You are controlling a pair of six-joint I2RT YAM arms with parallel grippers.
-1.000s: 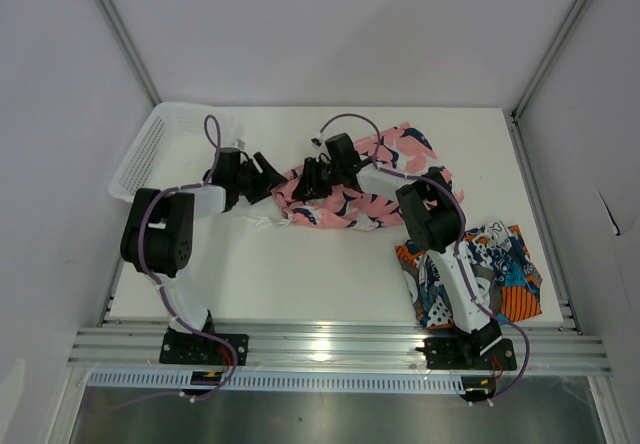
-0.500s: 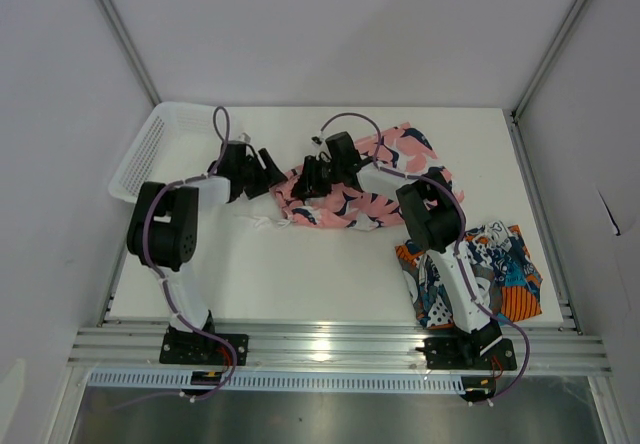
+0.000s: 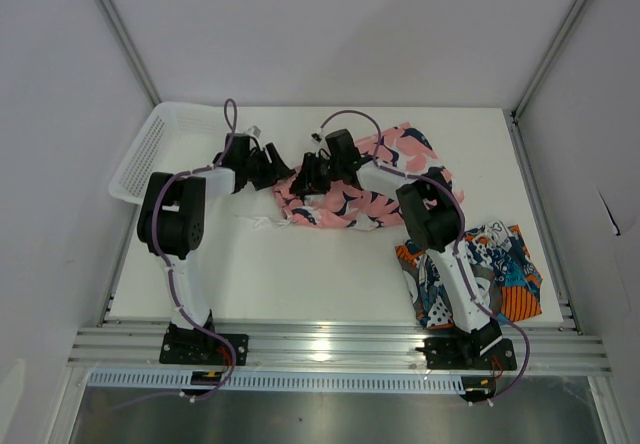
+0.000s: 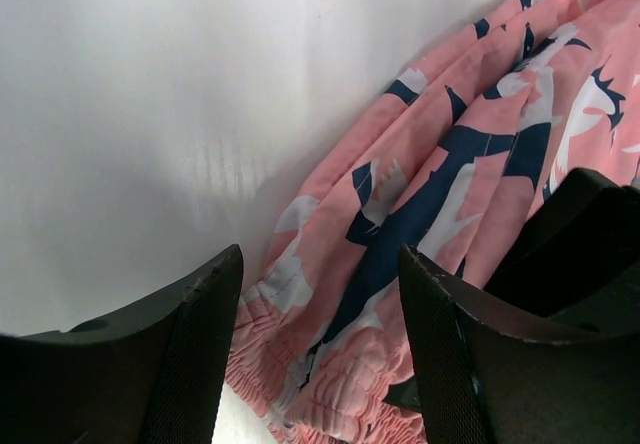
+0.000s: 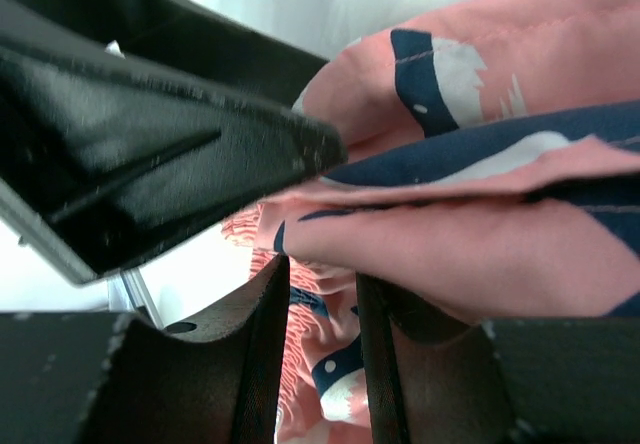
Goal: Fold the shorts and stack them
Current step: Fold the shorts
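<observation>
left gripper (image 3: 281, 171) reached pink shorts (image 3: 345, 207)

I see my left end effector (image 4: 320, 264) with its two dark fingers standing apart over the gathered waistband of the pink shorts (image 4: 470, 114). White worktop (image 4: 130, 94) lies to the left, and a black part (image 4: 590, 224) covers the fabric at right.

Even, bright overhead light washes the white tabletop (image 3: 330, 264); glare flares on the aluminium rail (image 3: 320, 348). In the right wrist view, pink shorts (image 5: 480, 254) press close, softly blurred, with deep shadow beneath the fold.
</observation>
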